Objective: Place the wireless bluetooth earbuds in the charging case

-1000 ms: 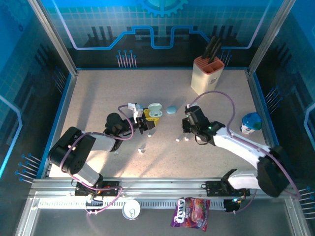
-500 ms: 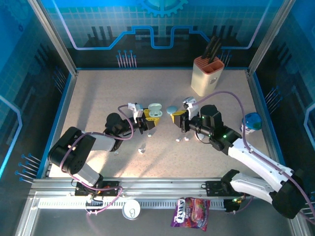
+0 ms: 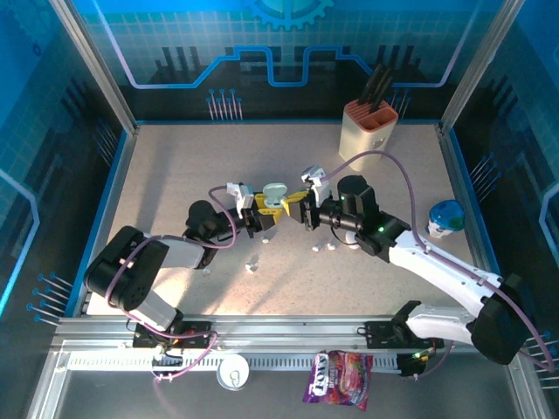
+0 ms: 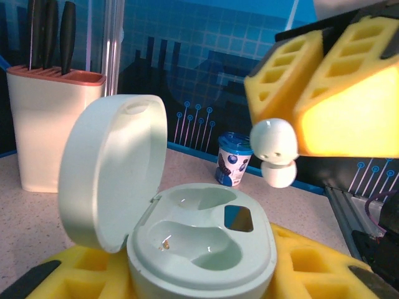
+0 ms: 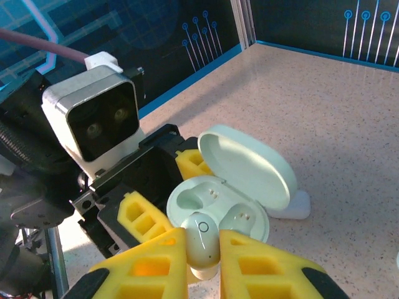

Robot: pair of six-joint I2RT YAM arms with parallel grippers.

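Snack packet (image 3: 339, 380): lying on the near rail, off the table (image 3: 175, 175).
Loose earbuds (image 3: 251, 264): several tiny white ones scattered on the table between the two arms.
Blue cup (image 3: 445, 218): upright near the table's right edge.
Left fingers (image 4: 312, 268): gripping the charging case (image 4: 199, 243), hinged open, wells facing up.
Right fingers (image 5: 149, 268): clamped on one white earbud (image 5: 202, 240), held just above and beside the case, not touching it.
Knife block (image 3: 369, 131): upright, far right.
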